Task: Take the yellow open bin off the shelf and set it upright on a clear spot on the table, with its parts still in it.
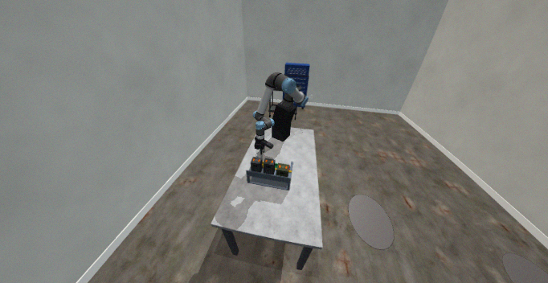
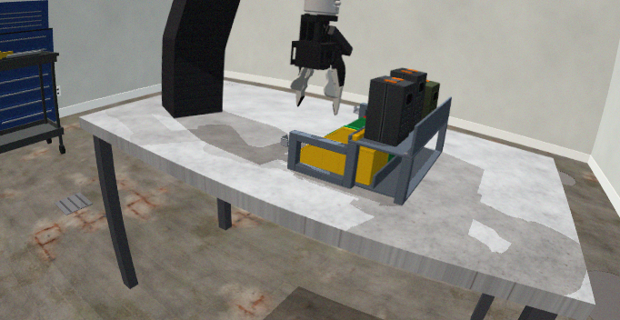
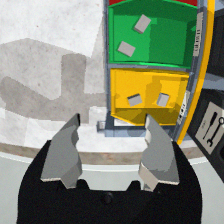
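Observation:
The yellow open bin sits in the lower level of a grey shelf frame on the table. Two small grey parts lie inside it. A green bin stands next to it in the same shelf. My gripper is open and empty. It points down and hangs above the table just behind the shelf's end, short of the yellow bin's near rim.
Black boxes with orange tops stand on the shelf's upper level over the bins. The arm's black pedestal stands at the table's far end. A blue tool cabinet is on the floor beyond.

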Controlling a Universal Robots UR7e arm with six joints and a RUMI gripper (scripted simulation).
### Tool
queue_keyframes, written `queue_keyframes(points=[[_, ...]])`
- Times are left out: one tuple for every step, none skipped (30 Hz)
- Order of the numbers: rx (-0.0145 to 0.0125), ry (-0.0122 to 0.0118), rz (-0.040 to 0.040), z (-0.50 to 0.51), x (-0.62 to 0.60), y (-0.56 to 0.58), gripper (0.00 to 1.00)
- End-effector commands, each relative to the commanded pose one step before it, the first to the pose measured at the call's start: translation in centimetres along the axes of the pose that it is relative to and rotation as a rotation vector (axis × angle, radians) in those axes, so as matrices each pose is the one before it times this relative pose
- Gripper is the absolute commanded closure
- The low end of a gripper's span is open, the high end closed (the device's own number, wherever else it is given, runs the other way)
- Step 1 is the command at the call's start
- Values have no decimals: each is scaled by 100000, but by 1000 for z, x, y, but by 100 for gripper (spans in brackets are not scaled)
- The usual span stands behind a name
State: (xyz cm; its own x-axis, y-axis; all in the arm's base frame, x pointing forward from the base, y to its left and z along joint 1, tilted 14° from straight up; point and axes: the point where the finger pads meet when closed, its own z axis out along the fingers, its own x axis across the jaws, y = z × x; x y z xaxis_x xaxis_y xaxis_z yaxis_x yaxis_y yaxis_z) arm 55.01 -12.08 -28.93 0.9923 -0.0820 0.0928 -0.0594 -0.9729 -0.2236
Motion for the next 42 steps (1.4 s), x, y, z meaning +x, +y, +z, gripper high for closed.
queue_keyframes(points=[[-70, 135, -11, -61, 61, 31, 42], [0, 0, 0, 0, 0, 0, 42], [0, 0, 0, 0, 0, 0, 42], [0, 0, 0, 0, 0, 0, 42], [0, 0, 0, 0, 0, 0, 42], [0, 0, 0, 0, 0, 0, 42], [0, 0, 0, 0, 0, 0, 42], [0, 0, 0, 0, 0, 0, 42], [0, 0, 0, 0, 0, 0, 42], [0, 0, 0, 0, 0, 0, 42], [0, 0, 0, 0, 0, 0, 42], [0, 0, 0, 0, 0, 0, 42], [0, 0, 0, 0, 0, 0, 42], [0, 0, 0, 0, 0, 0, 42], [0, 0, 0, 0, 0, 0, 42], [0, 0, 0, 0, 0, 0, 42], [0, 0, 0, 0, 0, 0, 42], [0, 0, 0, 0, 0, 0, 42], [0, 0, 0, 0, 0, 0, 42], [0, 0, 0, 0, 0, 0, 42], [0, 0, 0, 0, 0, 0, 42], [0, 0, 0, 0, 0, 0, 42], [0, 0, 0, 0, 0, 0, 42], [0, 0, 0, 0, 0, 0, 42], [0, 0, 0, 0, 0, 0, 42], [0, 0, 0, 0, 0, 0, 42], [0, 0, 0, 0, 0, 0, 42], [0, 0, 0, 2, 0, 0, 42], [0, 0, 0, 5, 0, 0, 42], [0, 0, 0, 10, 0, 0, 42], [0, 0, 0, 16, 0, 0, 42], [0, 0, 0, 23, 0, 0, 42], [0, 0, 0, 0, 0, 0, 42], [0, 0, 0, 0, 0, 0, 42], [0, 0, 0, 32, 0, 0, 42], [0, 0, 0, 40, 0, 0, 42], [0, 0, 0, 50, 0, 0, 42], [0, 0, 0, 60, -1, 0, 42], [0, 0, 0, 71, -1, 0, 42], [0, 0, 0, 81, -1, 0, 42], [0, 0, 0, 92, -1, -1, 42], [0, 0, 0, 103, -1, 0, 42]])
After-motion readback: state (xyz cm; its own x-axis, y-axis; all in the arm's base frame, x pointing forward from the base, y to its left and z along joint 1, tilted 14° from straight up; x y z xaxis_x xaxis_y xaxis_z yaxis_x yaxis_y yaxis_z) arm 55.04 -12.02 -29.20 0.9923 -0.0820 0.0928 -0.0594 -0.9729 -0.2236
